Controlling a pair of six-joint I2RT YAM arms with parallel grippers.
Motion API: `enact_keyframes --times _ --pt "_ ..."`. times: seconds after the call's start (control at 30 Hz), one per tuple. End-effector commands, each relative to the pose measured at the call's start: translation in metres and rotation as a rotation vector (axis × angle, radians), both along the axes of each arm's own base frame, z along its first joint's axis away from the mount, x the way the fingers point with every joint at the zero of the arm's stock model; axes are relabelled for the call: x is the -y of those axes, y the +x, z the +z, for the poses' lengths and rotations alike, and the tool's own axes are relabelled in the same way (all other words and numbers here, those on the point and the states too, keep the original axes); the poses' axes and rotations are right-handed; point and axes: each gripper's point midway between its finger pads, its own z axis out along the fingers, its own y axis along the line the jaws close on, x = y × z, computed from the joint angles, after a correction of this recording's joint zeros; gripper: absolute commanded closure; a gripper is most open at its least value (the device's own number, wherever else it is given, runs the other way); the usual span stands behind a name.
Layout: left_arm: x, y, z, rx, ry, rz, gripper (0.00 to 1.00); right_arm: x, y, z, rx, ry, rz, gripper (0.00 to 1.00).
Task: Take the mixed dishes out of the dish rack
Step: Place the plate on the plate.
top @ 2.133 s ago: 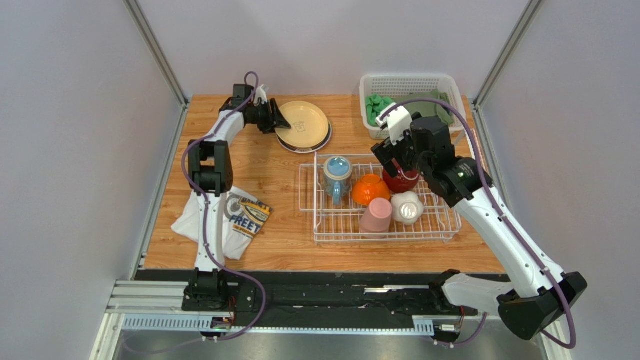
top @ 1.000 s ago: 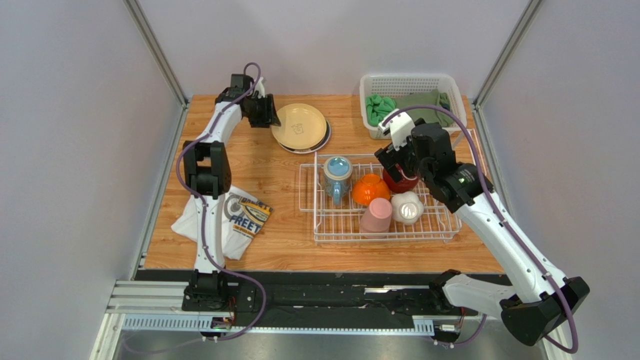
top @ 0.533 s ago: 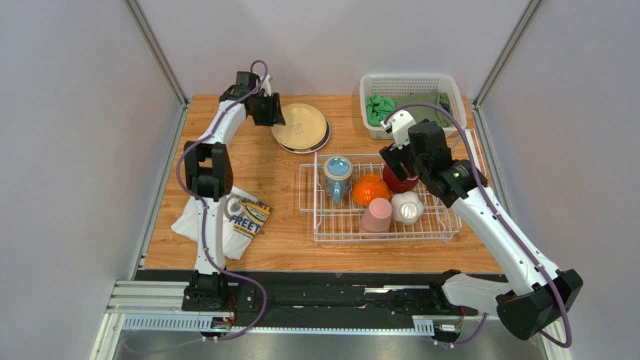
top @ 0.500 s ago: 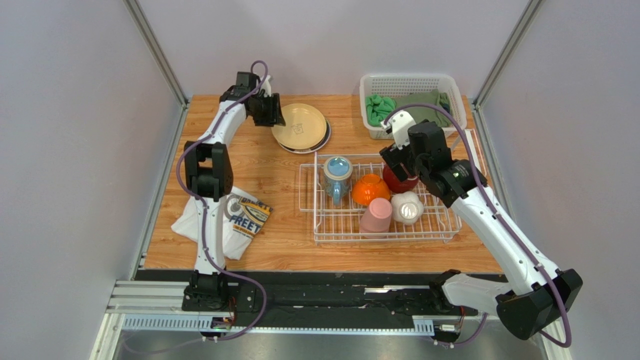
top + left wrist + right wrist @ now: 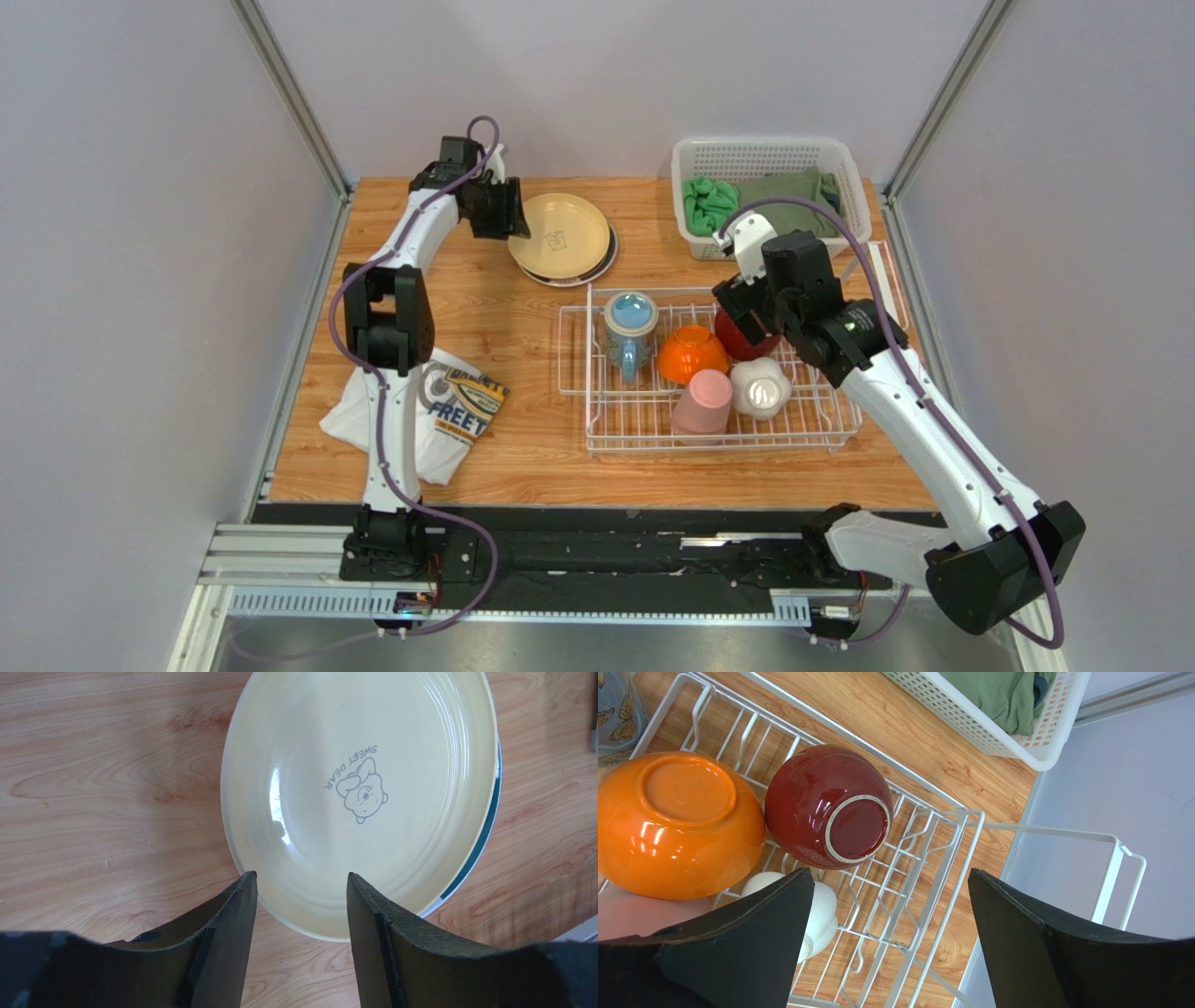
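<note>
So the left tool (image 5: 300, 876) is hanging over the near rim of the tan plate (image 5: 361, 791), fingers spread and gripping nothing. That plate has a little bear and "SWEET DEAR" printed on it, and it sits on top of another plate with a teal edge (image 5: 484, 840), both on the bench (image 5: 491, 336) at the far side, outside the dish rack (image 5: 603, 420). The right tool (image 5: 889, 875) is spread really wide too, empty, hovering over the rack's far right corner just above the dark red bowl (image 5: 808, 812). That bowl is tipped over so its foot ring faces up toward the wrist camera. The orange bowl (image 5: 682, 826) is bottom-up and touching it on the left. Also in the rack are the light-blue mug (image 5: 630, 325) at the far left, the pink cup (image 5: 701, 402) upside down toward the front, and the small white bowl (image 5: 759, 388) beside it. The white perforated basket (image 5: 828, 154) with green cloths (image 5: 709, 200) sits behind the rack, and a printed T-shirt (image 5: 435, 399) is lying at the left.
</note>
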Motion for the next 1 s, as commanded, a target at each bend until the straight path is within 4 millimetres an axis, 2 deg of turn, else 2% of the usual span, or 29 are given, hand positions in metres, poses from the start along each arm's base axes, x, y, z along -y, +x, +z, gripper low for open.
enact_keyframes --times 0.0,0.33,0.67,0.97 --pt "-0.002 0.006 0.043 0.105 0.025 -0.004 0.41 0.001 0.001 0.003 0.016 0.021 -0.010 0.12" --pt "-0.009 0.016 0.042 0.138 0.060 0.020 0.41 0.002 0.002 -0.006 -0.004 0.015 -0.015 0.12" --pt "-0.010 0.025 0.025 0.119 0.076 0.025 0.41 0.005 0.001 -0.012 -0.019 0.010 -0.020 0.12" --pt "-0.012 0.030 0.017 0.118 0.088 0.027 0.41 0.008 0.001 -0.014 -0.023 0.011 -0.025 0.12"
